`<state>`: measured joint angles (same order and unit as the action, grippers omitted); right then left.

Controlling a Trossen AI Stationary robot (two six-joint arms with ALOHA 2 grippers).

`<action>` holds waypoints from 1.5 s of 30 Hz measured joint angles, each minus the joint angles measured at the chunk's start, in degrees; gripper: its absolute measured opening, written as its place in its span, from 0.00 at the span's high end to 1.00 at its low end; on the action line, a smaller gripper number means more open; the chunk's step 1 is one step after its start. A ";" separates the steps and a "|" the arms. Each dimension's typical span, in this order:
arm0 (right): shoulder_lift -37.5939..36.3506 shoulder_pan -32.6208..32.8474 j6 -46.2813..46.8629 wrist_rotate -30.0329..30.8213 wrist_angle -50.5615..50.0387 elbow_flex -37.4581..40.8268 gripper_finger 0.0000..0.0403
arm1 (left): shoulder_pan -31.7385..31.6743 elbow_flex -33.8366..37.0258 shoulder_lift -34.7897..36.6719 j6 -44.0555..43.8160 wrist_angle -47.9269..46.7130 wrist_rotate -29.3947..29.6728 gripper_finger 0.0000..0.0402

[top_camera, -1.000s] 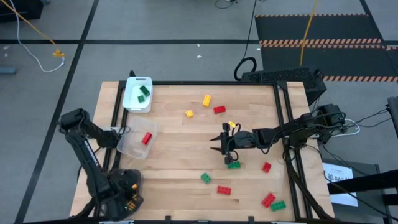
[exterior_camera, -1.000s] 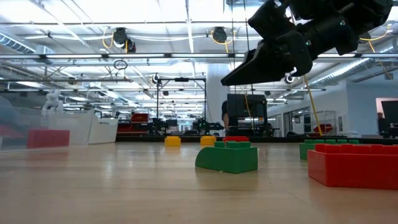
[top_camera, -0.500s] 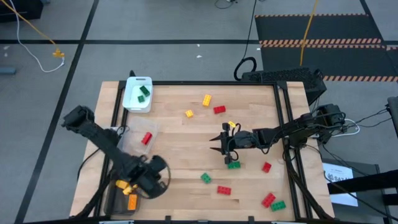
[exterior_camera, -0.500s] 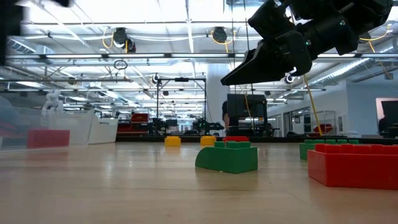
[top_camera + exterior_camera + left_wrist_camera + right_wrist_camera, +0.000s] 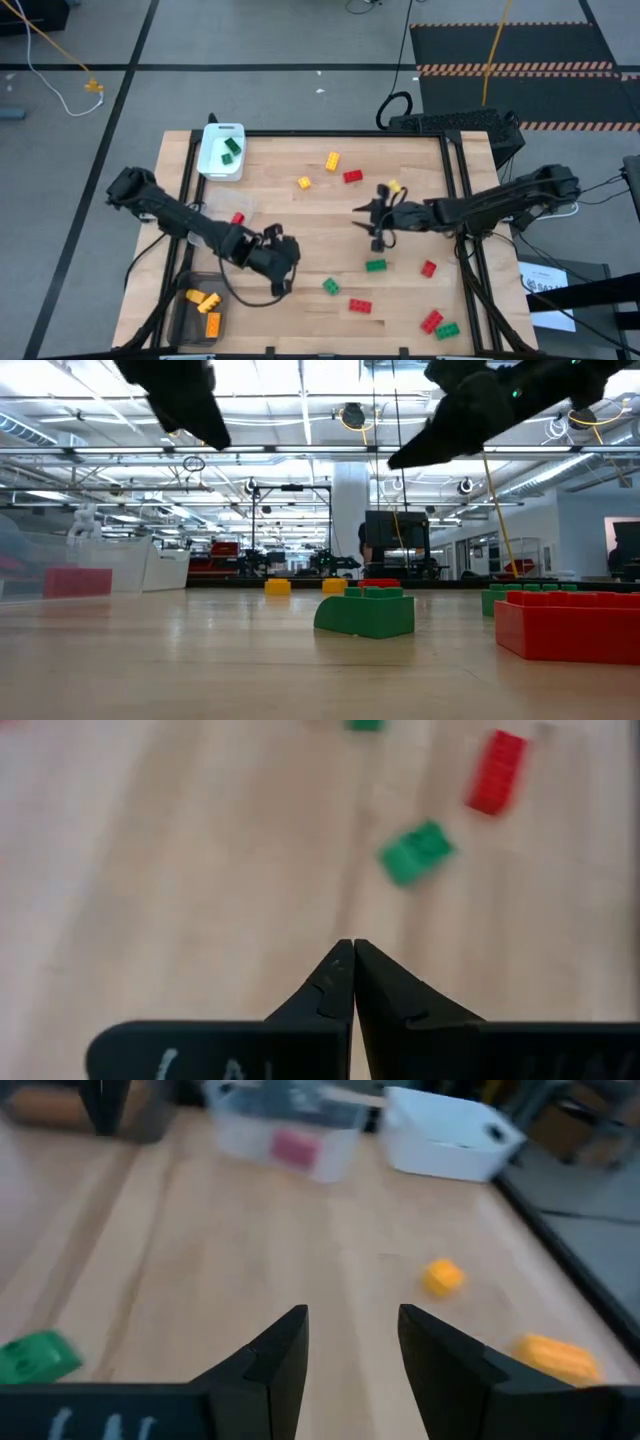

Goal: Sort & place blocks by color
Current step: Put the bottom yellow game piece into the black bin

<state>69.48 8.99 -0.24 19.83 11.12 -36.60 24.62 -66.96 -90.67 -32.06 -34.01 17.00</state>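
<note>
Small studded blocks lie flat on the wooden table: green ones (image 5: 376, 265) (image 5: 330, 285), red ones (image 5: 360, 305) (image 5: 428, 268) (image 5: 352, 176), yellow ones (image 5: 332, 160) (image 5: 304, 182). My left gripper (image 5: 287, 286) hangs shut above the table's near middle, pointing slantwise down toward a green block (image 5: 416, 850) and clear of it. My right gripper (image 5: 368, 226) hovers open over the middle right, with nothing between its fingers (image 5: 352, 1330). In the low view both grippers (image 5: 185, 400) (image 5: 440, 445) are well above the nearest green block (image 5: 365, 612).
A white tray (image 5: 212, 165) at the far left holds a green block. A clear tray (image 5: 205, 235) holds a red one, and a dark tray (image 5: 185, 325) at the near left corner holds yellow ones. More red and green blocks (image 5: 432, 320) lie near the right front corner.
My left gripper has swung from over the dark tray at the near left corner toward the table's middle, rolling as it went; yellow blocks now show in that tray. My right gripper has risen and drawn back toward the table's right and far side, away from the green block.
</note>
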 joint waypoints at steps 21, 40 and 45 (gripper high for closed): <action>-5.84 0.20 6.94 2.43 -13.14 -0.02 0.63 | -34.27 0.00 -0.04 11.79 0.65 -5.16 0.97; -5.80 0.49 5.94 1.62 -12.78 -0.02 0.63 | -45.54 0.00 -13.11 19.79 6.80 -12.24 0.35; -5.80 0.48 5.36 0.70 -13.13 -0.02 0.63 | -47.23 -0.01 -16.38 21.51 7.06 -11.03 0.33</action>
<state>63.68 9.47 5.12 20.54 -2.01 -36.62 -22.62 -66.97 -107.06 -10.55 -26.95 5.98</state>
